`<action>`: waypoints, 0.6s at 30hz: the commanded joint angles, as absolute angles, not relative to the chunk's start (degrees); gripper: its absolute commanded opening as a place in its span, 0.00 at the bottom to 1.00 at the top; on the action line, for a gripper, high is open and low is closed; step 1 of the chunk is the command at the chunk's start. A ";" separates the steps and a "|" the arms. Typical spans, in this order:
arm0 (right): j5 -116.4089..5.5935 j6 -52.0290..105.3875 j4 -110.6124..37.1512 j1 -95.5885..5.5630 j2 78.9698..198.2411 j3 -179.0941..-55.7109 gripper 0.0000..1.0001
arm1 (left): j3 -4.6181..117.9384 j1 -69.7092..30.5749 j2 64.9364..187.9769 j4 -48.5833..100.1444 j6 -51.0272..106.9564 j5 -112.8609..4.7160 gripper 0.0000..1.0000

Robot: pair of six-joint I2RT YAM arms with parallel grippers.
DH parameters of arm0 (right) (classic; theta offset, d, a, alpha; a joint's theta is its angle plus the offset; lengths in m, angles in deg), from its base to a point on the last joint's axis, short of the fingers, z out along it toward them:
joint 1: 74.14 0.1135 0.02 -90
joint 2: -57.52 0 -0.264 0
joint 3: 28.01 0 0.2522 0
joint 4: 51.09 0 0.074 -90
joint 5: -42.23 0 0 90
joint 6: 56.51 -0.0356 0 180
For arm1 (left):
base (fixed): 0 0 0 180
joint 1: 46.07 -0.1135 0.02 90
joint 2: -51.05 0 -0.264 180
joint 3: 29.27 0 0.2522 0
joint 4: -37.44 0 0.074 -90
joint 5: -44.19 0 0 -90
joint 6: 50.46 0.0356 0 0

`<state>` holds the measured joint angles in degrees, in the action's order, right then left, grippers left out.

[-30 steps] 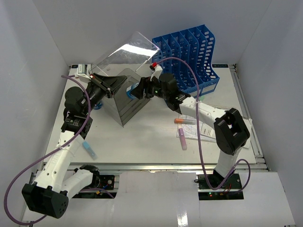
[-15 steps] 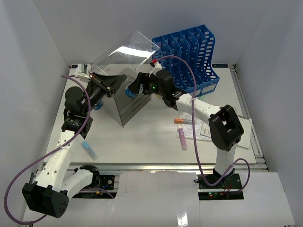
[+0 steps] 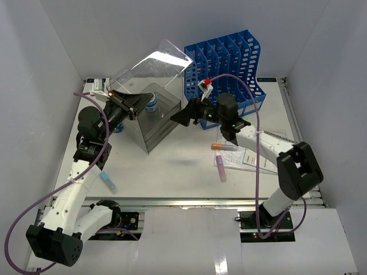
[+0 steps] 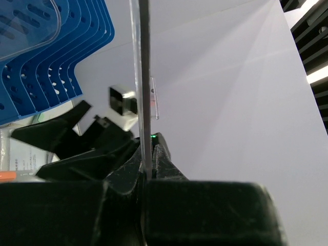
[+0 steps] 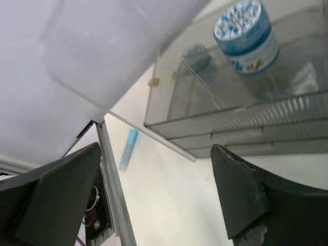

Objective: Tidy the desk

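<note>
White desk (image 3: pixel 172 166) enclosed by white walls, spread beneath both arms. Left gripper (image 4: pixel 146 171) pinched tight on the edge of the tilted-up clear lid (image 3: pixel 153 65) of the plastic box (image 3: pixel 157 129). Right gripper (image 3: pixel 183 118) jaws spread wide, holding nothing, just right of the box. Blue-capped jar (image 5: pixel 247 36) inside the box.

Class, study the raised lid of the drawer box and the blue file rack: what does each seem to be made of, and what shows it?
The lid looks like clear, glossy rigid plastic, perhaps acrylic: things show through it and it catches bright glare. The file rack looks like opaque blue moulded plastic, slightly shiny: even colour, thin dividers, punched slots.
</note>
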<state>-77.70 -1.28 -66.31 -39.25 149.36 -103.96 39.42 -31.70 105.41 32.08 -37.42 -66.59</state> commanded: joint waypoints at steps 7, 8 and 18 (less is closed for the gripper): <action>-76.35 -20.24 -71.64 -43.83 145.71 -112.54 0.44 | 34.41 -32.79 101.16 34.37 -37.26 -64.78 0.00; -75.08 -22.56 -71.52 -43.75 147.00 -113.71 0.44 | 34.04 -32.72 100.93 34.47 -37.20 -65.01 0.00; -72.81 -28.69 -68.60 -43.81 154.59 -124.21 0.44 | 33.88 -32.80 102.36 35.27 -36.75 -67.32 0.00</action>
